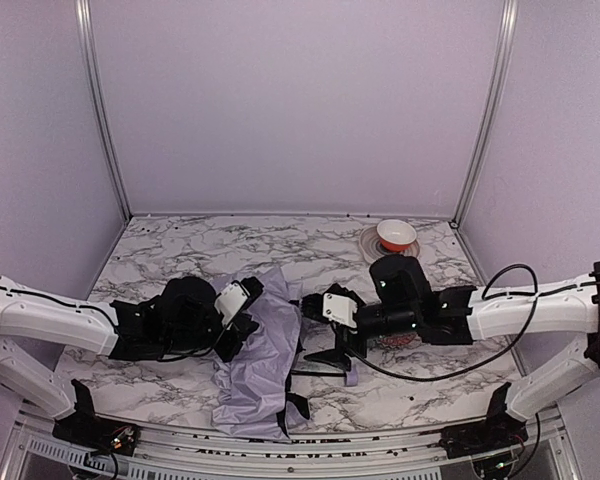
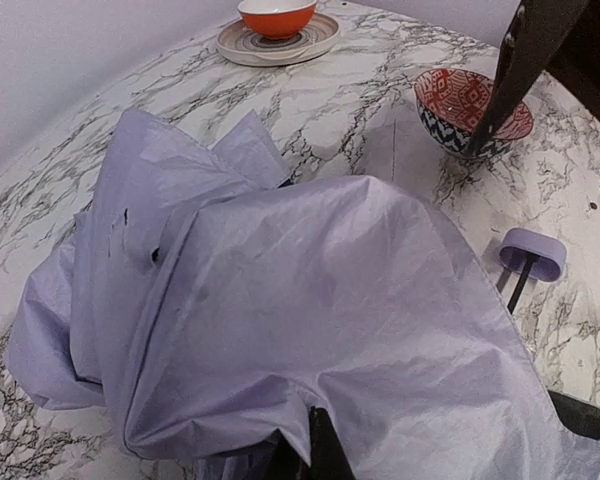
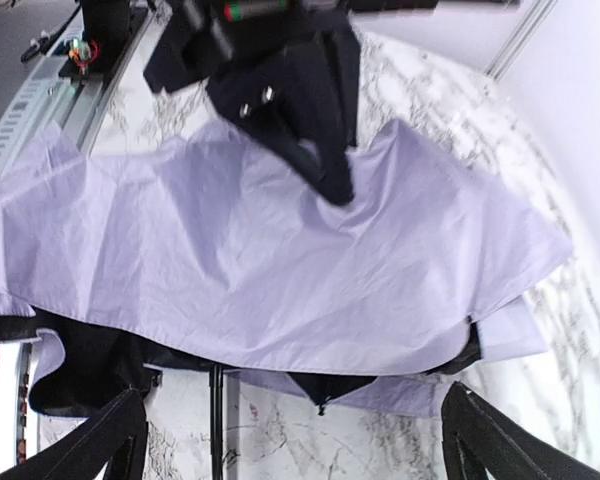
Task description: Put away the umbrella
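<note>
Left gripper (image 1: 245, 325) pinched the pale lavender folding umbrella (image 1: 255, 360); its small handle (image 2: 533, 253) pointed three o'clock, nearer the wide-spread right gripper (image 1: 310, 308).

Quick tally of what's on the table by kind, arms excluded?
umbrella: 1
bowls: 2 (orange bowl, red patterned bowl)
plate under the orange bowl: 1
Total: 4
</note>
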Controlling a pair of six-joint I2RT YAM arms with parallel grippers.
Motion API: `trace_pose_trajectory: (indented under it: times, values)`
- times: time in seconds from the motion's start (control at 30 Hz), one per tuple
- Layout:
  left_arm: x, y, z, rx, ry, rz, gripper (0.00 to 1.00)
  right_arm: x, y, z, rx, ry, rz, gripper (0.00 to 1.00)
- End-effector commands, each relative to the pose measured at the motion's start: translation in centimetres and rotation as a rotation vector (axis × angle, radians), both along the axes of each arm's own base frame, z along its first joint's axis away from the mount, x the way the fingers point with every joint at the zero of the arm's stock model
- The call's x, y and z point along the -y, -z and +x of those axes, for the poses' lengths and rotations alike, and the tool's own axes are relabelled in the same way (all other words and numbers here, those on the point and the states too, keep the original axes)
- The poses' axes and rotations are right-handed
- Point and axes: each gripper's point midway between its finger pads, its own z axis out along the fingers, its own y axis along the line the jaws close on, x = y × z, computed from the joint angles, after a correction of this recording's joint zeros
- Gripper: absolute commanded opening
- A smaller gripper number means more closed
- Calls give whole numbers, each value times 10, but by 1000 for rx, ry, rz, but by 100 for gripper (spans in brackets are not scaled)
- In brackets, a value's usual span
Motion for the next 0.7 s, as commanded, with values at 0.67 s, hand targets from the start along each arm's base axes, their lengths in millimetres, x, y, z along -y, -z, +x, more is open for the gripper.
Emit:
trace_pose_trajectory:
  times: [0.67]
  values:
    - [-3,-20,-16,80,115,-45,0,-76,-38,125,-633,117,208,83]
